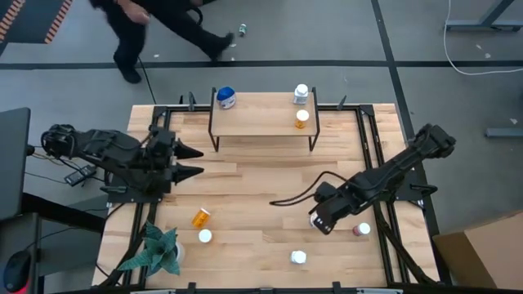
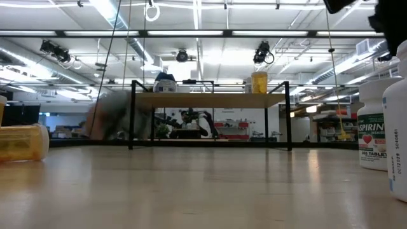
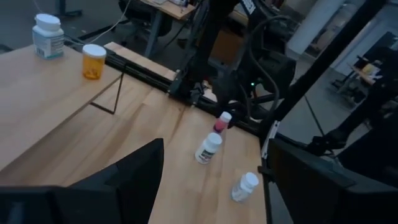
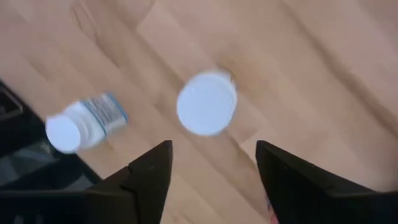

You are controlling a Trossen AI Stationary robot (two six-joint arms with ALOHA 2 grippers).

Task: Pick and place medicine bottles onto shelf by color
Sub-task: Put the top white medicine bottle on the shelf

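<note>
The medicine bottles lay scattered: three already stood on the shelf [image 1: 261, 114] — a blue-lidded one [image 1: 226, 98] at its left end, a white bottle [image 1: 301, 94] and an orange bottle [image 1: 302, 119] at its right end. On the worktop [image 1: 253, 188], an orange bottle [image 1: 201, 217] lay on its side near the plant [image 1: 155, 251], a white-capped bottle [image 1: 205, 236] stood just beside it, another white bottle [image 1: 298, 258] sat near the front edge, and a dark red bottle [image 1: 360, 230] stood close to the right arm.

The right gripper [image 1: 321, 220] hung above the worktop, jaws parted and empty; its wrist view looked straight down on a round white cap [image 4: 206, 102] between its fingers [image 4: 146, 174], with a white bottle standing upright nearby. The left gripper [image 1: 194, 161] waited over the worktop's left side, open wide and holding nothing.

These looked like small, rigid plastic bottles — probably light, smooth-walled and a little slippery, and easy to tip. I judged the best hold to be across the round body just under the cap, squeezed gently; the toppled one would likely roll if nudged off-centre.
</note>
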